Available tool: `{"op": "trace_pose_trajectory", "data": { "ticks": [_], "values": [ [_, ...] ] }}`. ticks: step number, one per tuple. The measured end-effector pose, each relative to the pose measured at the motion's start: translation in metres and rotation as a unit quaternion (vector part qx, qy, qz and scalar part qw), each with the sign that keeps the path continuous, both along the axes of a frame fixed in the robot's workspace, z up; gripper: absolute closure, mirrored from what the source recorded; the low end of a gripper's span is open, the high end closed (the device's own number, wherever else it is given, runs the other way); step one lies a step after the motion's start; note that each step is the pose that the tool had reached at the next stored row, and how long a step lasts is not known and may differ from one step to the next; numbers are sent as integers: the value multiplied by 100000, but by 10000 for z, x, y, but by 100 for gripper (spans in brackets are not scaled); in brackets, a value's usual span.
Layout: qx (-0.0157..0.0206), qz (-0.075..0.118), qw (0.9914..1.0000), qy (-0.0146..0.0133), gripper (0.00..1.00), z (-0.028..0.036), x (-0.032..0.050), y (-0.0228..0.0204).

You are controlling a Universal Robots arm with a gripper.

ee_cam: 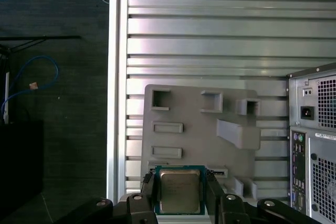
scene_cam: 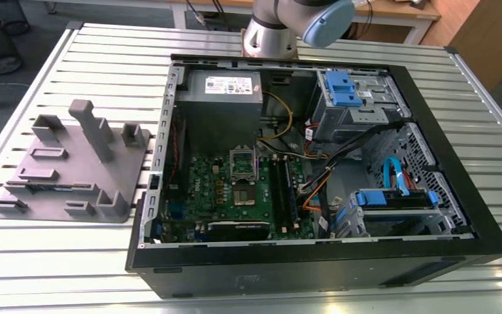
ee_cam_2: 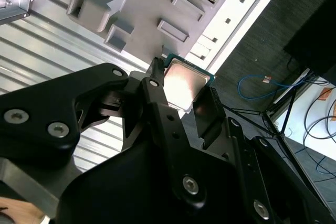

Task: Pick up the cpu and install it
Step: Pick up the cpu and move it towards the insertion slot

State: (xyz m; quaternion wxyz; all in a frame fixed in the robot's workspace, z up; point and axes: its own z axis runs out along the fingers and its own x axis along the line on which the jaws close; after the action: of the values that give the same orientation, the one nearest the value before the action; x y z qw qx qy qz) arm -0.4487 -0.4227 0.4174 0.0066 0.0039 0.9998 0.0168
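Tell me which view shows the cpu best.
The first wrist view: the cpu faces the camera squarely, held in the hand. The second wrist view catches it tilted and partly behind the hand.

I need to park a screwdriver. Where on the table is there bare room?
At the exterior view's left, bare slats of the table lie before and behind the grey tray, beside the computer case. Inside the case is crowded. The gripper holds the cpu.

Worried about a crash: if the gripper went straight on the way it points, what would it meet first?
Probably the grey tray: in the first wrist view the gripper, jaws shut on the cpu, points toward it, with the tray behind the cpu. The gap between them is unclear.
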Motion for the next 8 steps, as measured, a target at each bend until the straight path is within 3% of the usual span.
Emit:
{"op": "trace_pose_trajectory", "data": {
  "ticks": [8],
  "values": [
    [0, 1, 100000, 1, 53, 0, 11, 0]
  ]
}}
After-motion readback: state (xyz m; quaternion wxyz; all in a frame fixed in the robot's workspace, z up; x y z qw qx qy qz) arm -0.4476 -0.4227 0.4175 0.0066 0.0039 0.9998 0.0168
